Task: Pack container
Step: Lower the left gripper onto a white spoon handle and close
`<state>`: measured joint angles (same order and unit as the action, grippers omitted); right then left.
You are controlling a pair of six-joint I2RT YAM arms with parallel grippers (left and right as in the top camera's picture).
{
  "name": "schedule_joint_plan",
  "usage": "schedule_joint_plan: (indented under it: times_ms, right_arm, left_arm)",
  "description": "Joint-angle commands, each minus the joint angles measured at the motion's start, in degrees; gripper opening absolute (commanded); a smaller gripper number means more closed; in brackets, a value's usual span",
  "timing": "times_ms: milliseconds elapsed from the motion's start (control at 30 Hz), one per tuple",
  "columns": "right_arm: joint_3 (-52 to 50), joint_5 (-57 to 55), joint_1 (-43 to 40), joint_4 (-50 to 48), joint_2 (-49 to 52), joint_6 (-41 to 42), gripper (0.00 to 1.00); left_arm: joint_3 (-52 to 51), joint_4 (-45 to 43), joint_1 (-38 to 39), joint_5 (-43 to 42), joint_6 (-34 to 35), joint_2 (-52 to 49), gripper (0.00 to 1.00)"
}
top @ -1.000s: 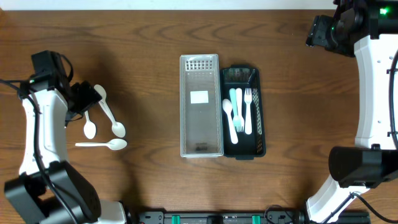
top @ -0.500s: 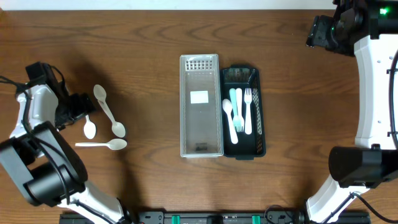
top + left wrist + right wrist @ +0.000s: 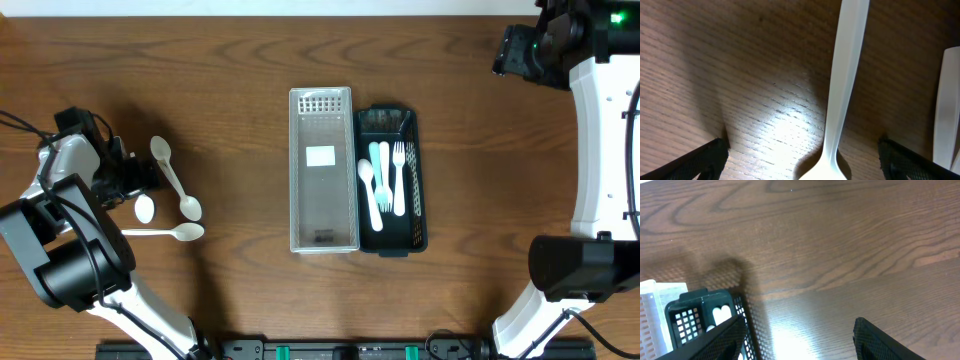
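A black mesh container [image 3: 424, 225] at the table's middle holds a white spoon [image 3: 367, 177], a teal utensil [image 3: 377, 160] and white forks [image 3: 398, 175]. A clear tray [image 3: 323, 120] stands against its left side. Four white spoons lie at the left: two long ones [image 3: 172, 178], a small one [image 3: 145, 208] and one lying crosswise [image 3: 165, 233]. My left gripper [image 3: 138, 180] is open and low over the small spoon. In the left wrist view that spoon's handle [image 3: 842, 90] runs between the open jaws of the left gripper [image 3: 802, 159], untouched. My right gripper [image 3: 512, 52] hangs open at the far right, holding nothing.
The right wrist view shows the black container's corner [image 3: 700, 311] and the clear tray's end [image 3: 652, 312] at lower left, with bare wood beyond the open right gripper [image 3: 800, 337]. Another white spoon handle [image 3: 945, 105] lies just right of the left jaws.
My left arm has swung back and down, bringing its open gripper lower over the small spoon. The right arm and the containers have not moved.
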<state>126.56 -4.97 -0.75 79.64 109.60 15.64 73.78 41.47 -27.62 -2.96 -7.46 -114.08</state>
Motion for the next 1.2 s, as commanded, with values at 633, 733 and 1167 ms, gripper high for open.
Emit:
schedule_joint_plan:
  times_ms: [633,733,1167]
  right_arm:
    - [-0.4,-1.2,-0.5,-1.4,0.2,-0.4,0.71]
    - [-0.4,-1.2,-0.5,-1.4,0.2,-0.4,0.71]
    - [-0.4,-1.2,-0.5,-1.5,0.2,-0.4,0.71]
  left_arm:
    - [-0.2,0.2,0.0,0.6,0.5,-1.4,0.38]
    - [0.4,0.2,0.0,0.6,0.5,-1.1,0.34]
    - [1.6,-0.1,0.0,0.6,0.4,-0.3,0.19]
